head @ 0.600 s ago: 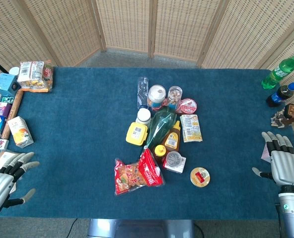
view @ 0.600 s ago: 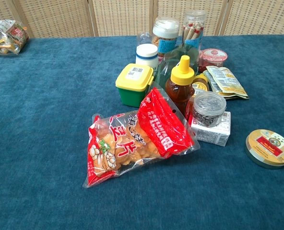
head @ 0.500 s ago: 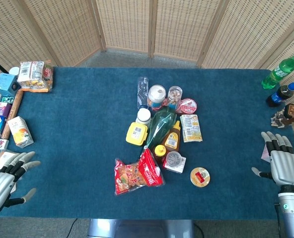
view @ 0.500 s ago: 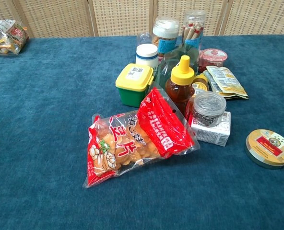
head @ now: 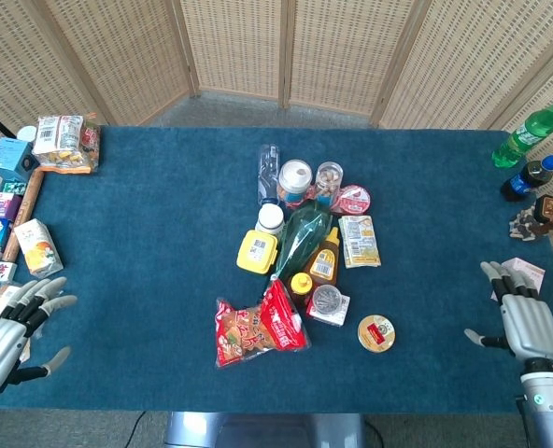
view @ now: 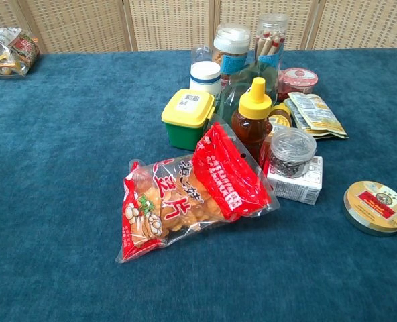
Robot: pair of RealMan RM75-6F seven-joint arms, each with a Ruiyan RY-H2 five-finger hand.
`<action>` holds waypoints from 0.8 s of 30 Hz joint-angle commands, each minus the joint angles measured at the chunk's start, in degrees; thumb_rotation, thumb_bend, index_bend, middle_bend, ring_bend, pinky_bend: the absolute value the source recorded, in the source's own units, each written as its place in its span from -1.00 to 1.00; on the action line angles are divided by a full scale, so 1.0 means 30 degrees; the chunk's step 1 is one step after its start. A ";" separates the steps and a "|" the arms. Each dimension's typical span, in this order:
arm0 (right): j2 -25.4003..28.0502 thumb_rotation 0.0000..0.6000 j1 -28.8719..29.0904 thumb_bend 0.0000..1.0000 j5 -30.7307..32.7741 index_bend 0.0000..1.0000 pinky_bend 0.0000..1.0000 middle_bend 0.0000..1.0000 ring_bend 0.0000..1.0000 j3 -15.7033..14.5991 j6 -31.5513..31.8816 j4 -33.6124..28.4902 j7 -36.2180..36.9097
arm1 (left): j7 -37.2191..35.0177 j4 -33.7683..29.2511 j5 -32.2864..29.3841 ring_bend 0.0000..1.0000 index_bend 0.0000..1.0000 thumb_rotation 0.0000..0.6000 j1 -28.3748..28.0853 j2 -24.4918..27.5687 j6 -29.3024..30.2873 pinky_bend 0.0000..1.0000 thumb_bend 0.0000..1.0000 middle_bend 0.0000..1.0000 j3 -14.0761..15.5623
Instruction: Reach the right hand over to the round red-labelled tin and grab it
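Observation:
The round tin with a gold lid and red label lies flat on the blue cloth, right of the central pile; the chest view shows the tin at its right edge. My right hand is open at the table's right edge, fingers spread, well to the right of the tin and touching nothing. My left hand is open at the front left corner, holding nothing. Neither hand appears in the chest view.
A central pile holds a red snack bag, a honey bottle, a yellow-lidded tub, jars and a small white box just left of the tin. Drink bottles stand far right. Cartons line the left edge.
My right hand has slid slightly toward the front edge and a little left, uncovering a pink-white paper beside it. My left hand shifted slightly. The tin has not moved.

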 commanded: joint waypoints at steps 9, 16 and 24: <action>-0.0158 0.87 0.0359 -1.00 0.0112 -1.00 -1.00 -1.00 -1.00 -0.1086 -0.1627 -0.1747 -0.1835 | -0.1681 -0.0031 -0.0134 -1.00 -0.60 1.00 -0.1332 0.0861 -0.0624 -1.00 -0.26 -0.84 -0.0864; -0.0567 0.72 0.0943 -1.00 0.0963 -1.00 -1.00 -1.00 -1.00 -0.1195 -0.2175 -0.2635 -0.3666 | -0.1669 -0.0006 -0.0170 -1.00 -0.60 1.00 -0.1438 0.0802 -0.0682 -1.00 -0.26 -0.86 -0.0904; -0.1575 0.67 0.1458 -1.00 0.1712 -1.00 -1.00 -1.00 -1.00 -0.1388 -0.2355 -0.3182 -0.5445 | -0.1843 0.0219 -0.0309 -1.00 -0.61 1.00 -0.1383 0.0766 -0.0583 -1.00 -0.26 -0.87 -0.0877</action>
